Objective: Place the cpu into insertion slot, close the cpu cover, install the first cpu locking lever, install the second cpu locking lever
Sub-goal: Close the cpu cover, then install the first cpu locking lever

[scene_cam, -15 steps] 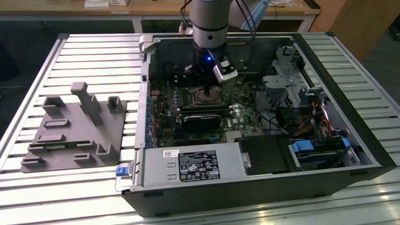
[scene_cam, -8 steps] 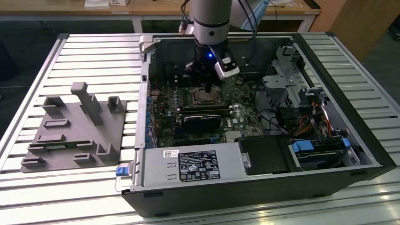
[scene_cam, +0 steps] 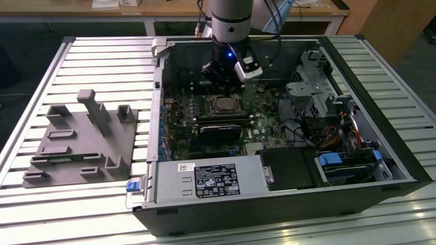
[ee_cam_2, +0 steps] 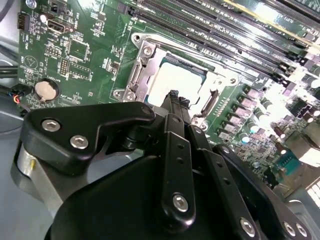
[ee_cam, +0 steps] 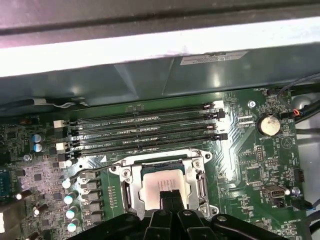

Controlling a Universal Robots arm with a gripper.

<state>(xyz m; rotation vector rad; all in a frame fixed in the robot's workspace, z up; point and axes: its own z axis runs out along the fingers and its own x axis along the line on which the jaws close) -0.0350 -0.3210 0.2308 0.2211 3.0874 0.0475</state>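
The cpu (ee_cam: 155, 186) lies flat in the insertion slot (ee_cam: 162, 162) on the green board, its silvery top showing through a square window. The cpu cover (ee_cam: 128, 192) lies down around it as a silvery frame. My gripper (ee_cam: 170, 199) hangs just above the chip with its two black fingers pressed together and nothing visible between them. In the second wrist view the fingertips (ee_cam_2: 173, 98) sit over the edge of the cpu (ee_cam_2: 167, 80), inside the cpu cover (ee_cam_2: 136, 75). The exterior view has the gripper (scene_cam: 225, 86) above the slot (scene_cam: 223, 104). A thin wire lever (ee_cam: 95, 163) sticks out beside the socket.
Long black memory slots (ee_cam: 145, 131) run beside the socket, with a coin battery (ee_cam: 268, 124) further along. The open computer case (scene_cam: 381, 127) walls the board in, with drive bays and cables on the exterior view's right. A grey fixture (scene_cam: 81, 140) stands outside on the exterior view's left.
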